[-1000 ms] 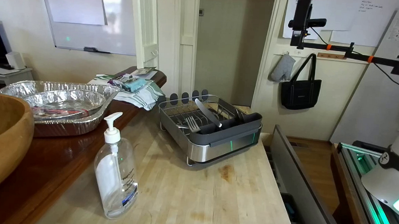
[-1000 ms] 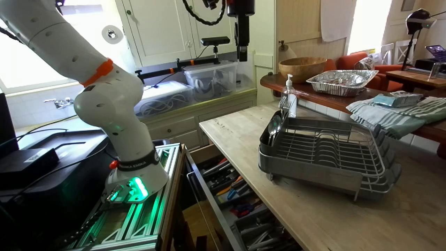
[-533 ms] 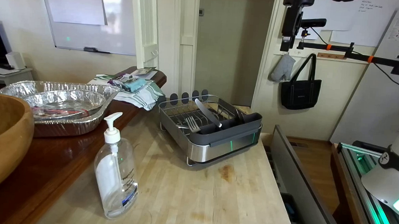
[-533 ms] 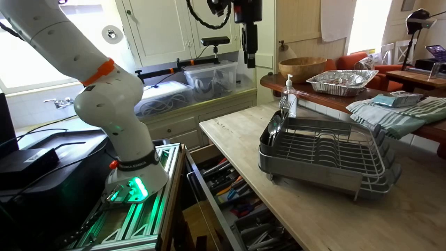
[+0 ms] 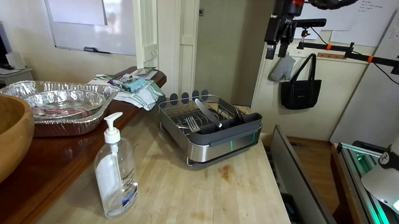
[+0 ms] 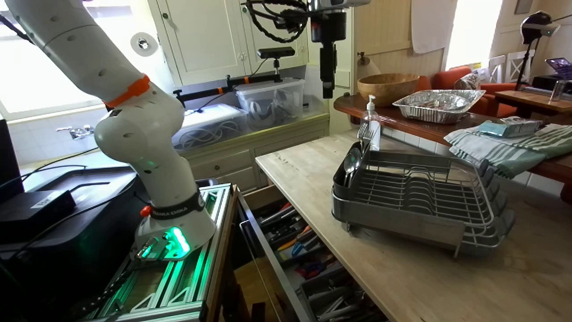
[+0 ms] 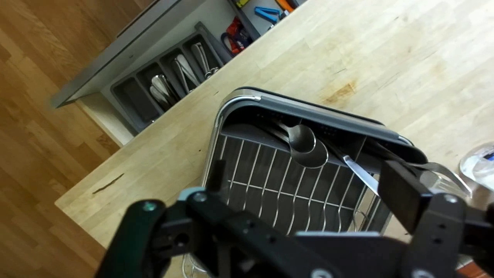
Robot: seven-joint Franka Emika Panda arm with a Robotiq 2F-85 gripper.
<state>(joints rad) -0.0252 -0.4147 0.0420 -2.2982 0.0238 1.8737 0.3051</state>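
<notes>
My black gripper [image 5: 276, 53] is open and empty, pointing down, high above the wooden counter; it also shows in an exterior view [image 6: 328, 91] and in the wrist view [image 7: 308, 184]. A grey dish rack [image 5: 200, 153] stands on the counter below it, also in an exterior view [image 6: 397, 226] and the wrist view [image 7: 312, 108]. The rack's dark cutlery holder [image 5: 225, 132] holds two spoons [image 7: 303, 141], a knife [image 5: 208, 113] leaning over the wires, and a fork [image 5: 193, 124]. In the wrist view the right finger covers the knife's tip. The gripper touches nothing.
An open drawer [image 6: 277, 259] with a cutlery tray [image 7: 133, 98] lies beside the counter [image 5: 235, 202]. A clear pump bottle [image 5: 117, 179] stands on the counter. A wooden bowl [image 5: 3, 146], foil trays [image 5: 82, 124] and towels [image 5: 142, 95] are on the darker table. A camera arm [image 5: 336, 48] extends behind the gripper.
My gripper has moved lower and out over the counter, going left and down in one view and right and down in another. The rack, cutlery, bottle and drawer have not moved.
</notes>
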